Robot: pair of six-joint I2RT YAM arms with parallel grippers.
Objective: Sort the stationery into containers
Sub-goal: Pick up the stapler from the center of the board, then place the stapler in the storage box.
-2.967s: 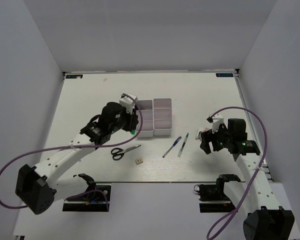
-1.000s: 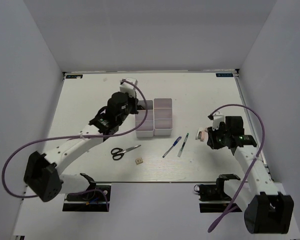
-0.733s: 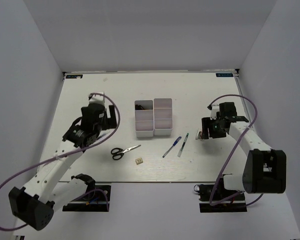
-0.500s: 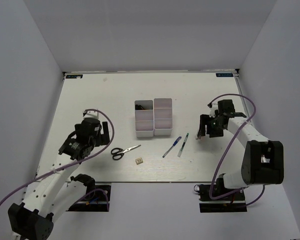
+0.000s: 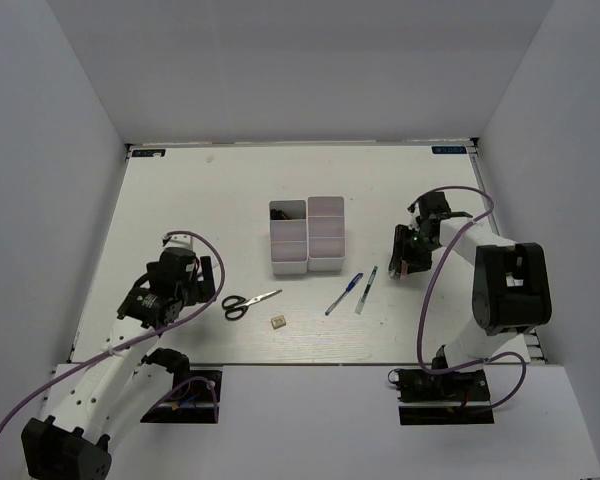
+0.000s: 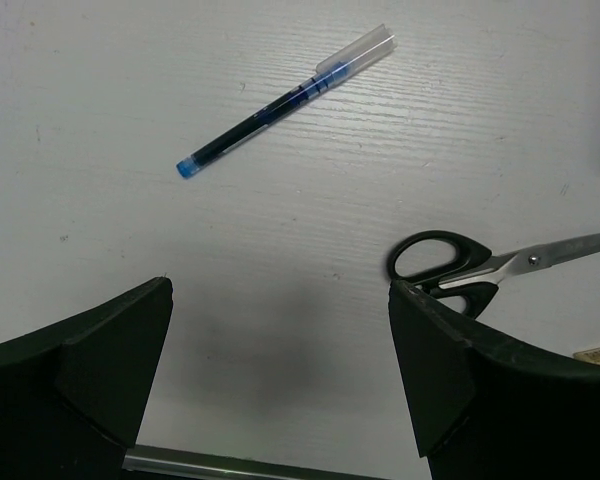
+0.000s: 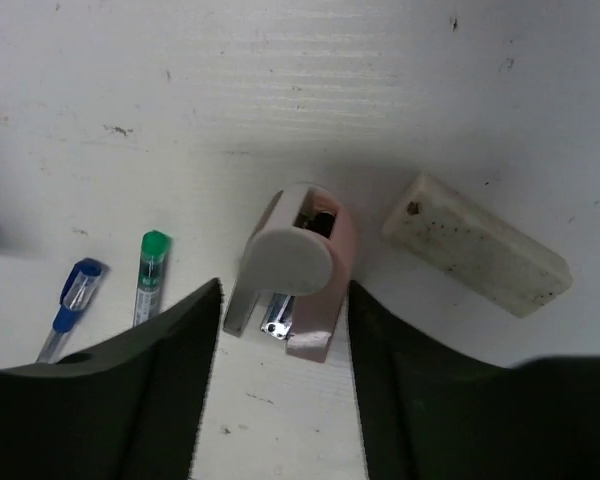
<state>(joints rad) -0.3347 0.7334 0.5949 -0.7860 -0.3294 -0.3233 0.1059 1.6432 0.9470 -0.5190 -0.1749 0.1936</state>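
Left arm point(image 5: 160, 295) back from bins point(image 5: 290, 265), fingers point(image 6: 90, 370) apart; right arm point(image 5: 465, 235) forward.

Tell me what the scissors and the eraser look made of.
The scissors: glossy black plastic handles by the look, bright reflective steel blades. The eraser: likely rubber or vinyl, a matte off-white block with dirty specks.
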